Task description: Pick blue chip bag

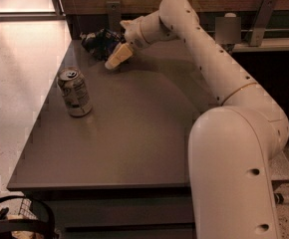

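The blue chip bag [100,42] is a small crumpled dark blue foil bag lying at the far left corner of the dark table [134,133]. My gripper [115,59] hangs from the white arm that reaches across the table. It sits just to the right of the bag and slightly nearer to me, close above the tabletop. Its cream-coloured fingers [118,56] point down and left toward the bag's near edge. I cannot tell whether they touch the bag.
A silver drink can [74,92] stands upright near the table's left edge, well in front of the bag. A wall with metal brackets [227,30] runs behind the table. The arm's large white body [234,173] fills the lower right.
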Motion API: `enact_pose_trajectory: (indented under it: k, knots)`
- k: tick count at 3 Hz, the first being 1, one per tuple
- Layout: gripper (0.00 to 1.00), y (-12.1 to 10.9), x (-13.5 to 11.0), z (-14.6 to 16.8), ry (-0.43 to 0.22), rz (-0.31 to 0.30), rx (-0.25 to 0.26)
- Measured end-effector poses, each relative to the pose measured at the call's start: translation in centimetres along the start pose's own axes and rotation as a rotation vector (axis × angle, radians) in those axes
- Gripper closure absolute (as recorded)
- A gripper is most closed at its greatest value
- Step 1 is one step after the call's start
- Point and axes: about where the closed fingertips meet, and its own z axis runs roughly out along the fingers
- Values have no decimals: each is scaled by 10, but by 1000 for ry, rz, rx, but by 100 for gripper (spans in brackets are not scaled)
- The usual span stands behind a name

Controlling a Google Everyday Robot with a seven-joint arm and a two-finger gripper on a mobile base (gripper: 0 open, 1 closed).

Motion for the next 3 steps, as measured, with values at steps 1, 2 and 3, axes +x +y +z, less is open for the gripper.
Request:
enact_pose_trajectory:
  k: [1,2,3]
  knots:
    - [18,1,0,3,0,1,-3]
    - [49,4,0,8,0,1,-11]
    - [72,5,0,11,0,1,-15]
